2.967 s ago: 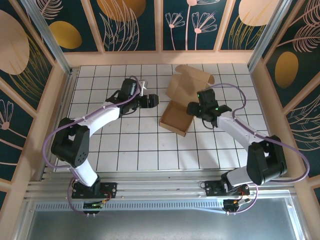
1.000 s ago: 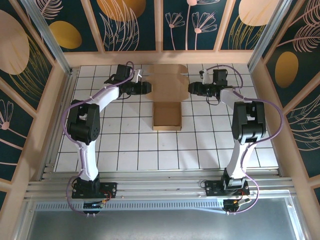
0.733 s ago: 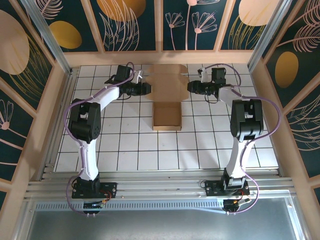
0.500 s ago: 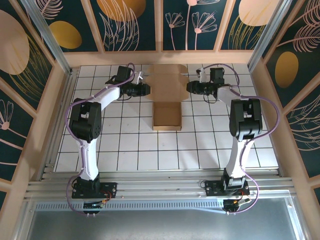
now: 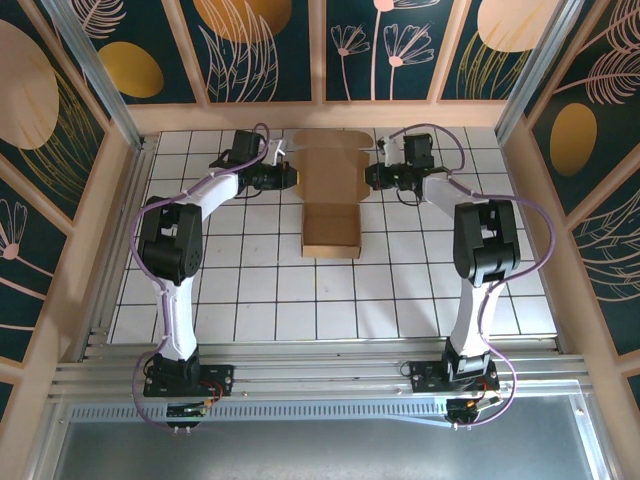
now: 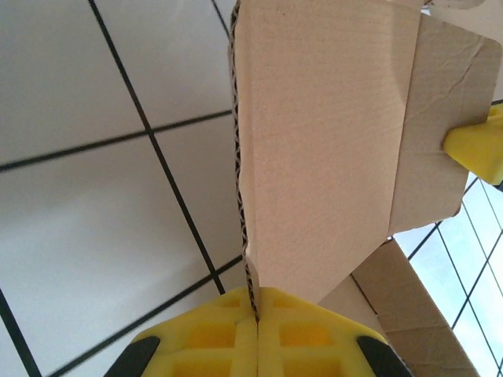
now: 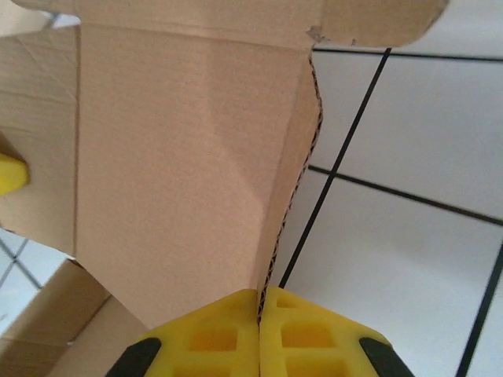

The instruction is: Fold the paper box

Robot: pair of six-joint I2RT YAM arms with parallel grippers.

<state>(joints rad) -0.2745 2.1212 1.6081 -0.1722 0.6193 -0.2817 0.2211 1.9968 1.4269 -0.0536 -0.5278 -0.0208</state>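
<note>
White tiled table (image 5: 250,290), black grid: plain brown cardboard paper box (image 5: 332,215) sits at 12 o'clock. Left gripper (image 5: 288,177) at box's 9, right gripper (image 5: 372,177) at 3, jaws pinching flap edges. Risk: uneven pull tears flap, or thin edge slips out.

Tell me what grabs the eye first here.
At the far end of the white tiled table, the left gripper and right gripper face each other, each pinching a side flap of the brown paper box between them. The box's open tray half lies on the near side.
</note>
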